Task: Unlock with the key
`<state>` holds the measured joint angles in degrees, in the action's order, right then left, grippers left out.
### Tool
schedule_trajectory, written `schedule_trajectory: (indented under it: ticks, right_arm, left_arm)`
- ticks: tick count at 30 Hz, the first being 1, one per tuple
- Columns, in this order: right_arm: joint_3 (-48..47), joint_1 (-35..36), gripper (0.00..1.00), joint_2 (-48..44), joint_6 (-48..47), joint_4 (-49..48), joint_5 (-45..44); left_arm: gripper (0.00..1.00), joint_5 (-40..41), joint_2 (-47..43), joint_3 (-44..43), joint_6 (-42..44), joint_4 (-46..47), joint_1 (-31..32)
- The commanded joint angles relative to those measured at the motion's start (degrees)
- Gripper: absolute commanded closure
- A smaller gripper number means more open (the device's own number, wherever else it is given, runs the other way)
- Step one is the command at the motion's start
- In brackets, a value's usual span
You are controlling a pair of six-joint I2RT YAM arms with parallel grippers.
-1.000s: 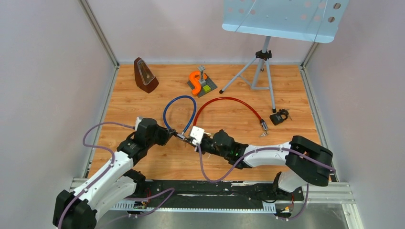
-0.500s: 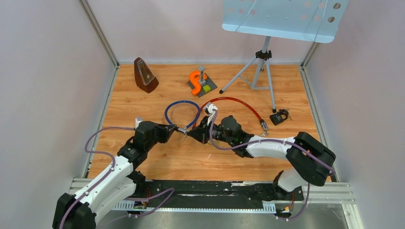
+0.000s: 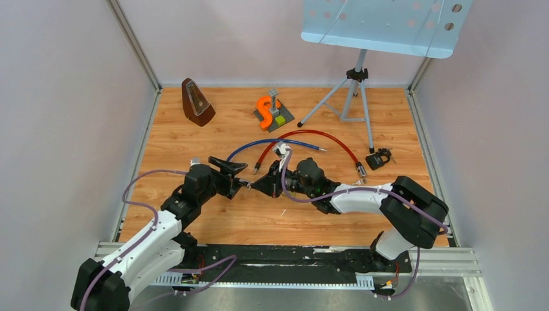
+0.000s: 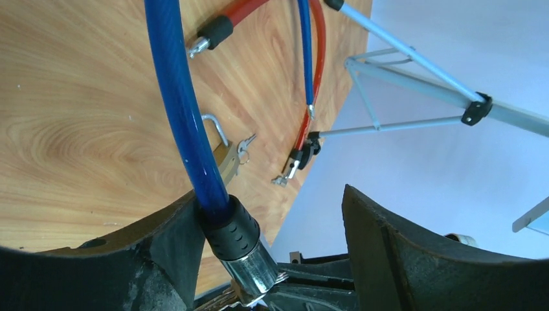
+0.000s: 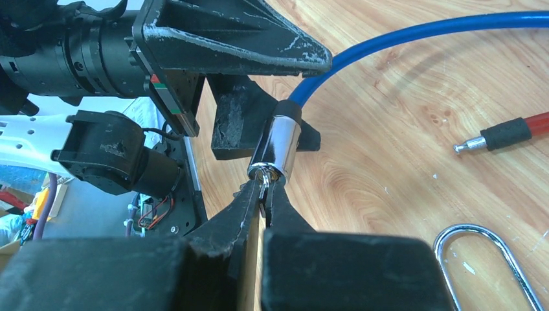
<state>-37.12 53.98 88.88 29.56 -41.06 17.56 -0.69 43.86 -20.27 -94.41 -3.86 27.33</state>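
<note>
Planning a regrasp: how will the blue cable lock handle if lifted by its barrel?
Probably springy rather than limp: the blue cable holds a smooth arc. Its chrome barrel looks polished and round, so it may slip or twist when gripped.

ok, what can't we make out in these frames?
- Key: right wrist view, nearly buried between right pincer fingers and lock cylinder.
- Padlock: left wrist view, body partly behind blue cable.
- Key-cylinder joint: top view, too small.
</note>
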Motion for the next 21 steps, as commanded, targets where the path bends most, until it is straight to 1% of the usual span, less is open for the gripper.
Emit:
schedule_trajectory:
  ticks: [1, 3, 4, 5, 6, 7, 8, 9, 11, 12, 13, 14, 15, 18, 21]
  right_arm:
    - [-0.83, 0.45, 1.00, 0.94, 1.43, -3.51, 1.89]
    - [-1.00, 0.46, 1.00, 0.70, 1.63, -3.30, 2.31]
    - [-1.13, 0.43, 1.00, 0.54, 1.64, -2.98, 2.49]
    - [-1.41, 0.43, 1.00, 0.33, 1.65, -2.48, 2.81]
    - [-1.76, 0.44, 0.98, 0.15, 1.58, -1.43, 3.19]
    - [-2.13, 0.50, 0.94, -0.07, 1.37, -0.74, 3.48]
    - [-2.42, 0.50, 0.89, -0.54, 1.18, 0.61, 3.60]
    - [-2.65, 0.37, 0.87, -1.14, 0.93, 1.69, 3.43]
    - [-2.73, 0.16, 0.83, -2.46, 0.03, 3.94, 2.24]
    - [-2.61, -0.09, 0.77, -3.29, -0.29, 5.17, 1.55]
    - [-2.42, -0.43, 0.70, -4.18, -0.68, 6.29, 0.84]
    - [-2.13, -0.83, 0.63, -5.18, -0.99, 7.69, 0.15]
    - [-1.62, -1.37, 0.59, -6.24, -1.27, 9.16, -0.65]
    - [-0.41, -3.34, 0.48, -10.30, -1.69, 14.79, -4.22]
    - [-0.14, -5.77, 0.40, -14.68, -2.76, 23.62, -8.67]
  left_arm:
    - [0.22, -5.38, 1.51, -1.35, 0.11, 4.12, 0.27]
    - [0.29, -6.13, 2.29, -1.55, 0.48, 4.12, 0.24]
    - [0.36, -6.24, 2.59, -1.82, 0.92, 4.12, 0.26]
    - [0.45, -6.16, 2.58, -2.17, 1.22, 3.29, 0.26]
    - [0.50, -5.88, 2.52, -2.37, 2.21, 2.09, 0.33]
    - [0.62, -5.67, 2.26, -3.01, 2.96, 1.48, 0.30]
    - [0.67, -5.10, 2.05, -3.45, 5.15, -0.10, 0.27]
    - [0.76, -4.67, 1.68, -4.67, 6.49, -1.11, 0.23]
    - [0.87, -3.28, 1.25, -7.27, 11.96, -4.77, -0.30]
    - [0.89, -2.08, 1.20, -8.13, 16.25, -7.07, -0.84]
    - [0.92, -1.40, 1.27, -9.70, 18.20, -8.02, -1.17]
    - [0.94, -0.49, 1.43, -10.32, 22.38, -9.50, -1.96]
    - [0.95, -0.25, 2.14, -11.57, 24.47, -9.99, -2.86]
    - [0.96, 1.84, 5.09, -13.74, 35.23, -12.01, -4.57]
    - [0.97, 3.83, 11.19, -16.73, 42.69, -13.40, -6.15]
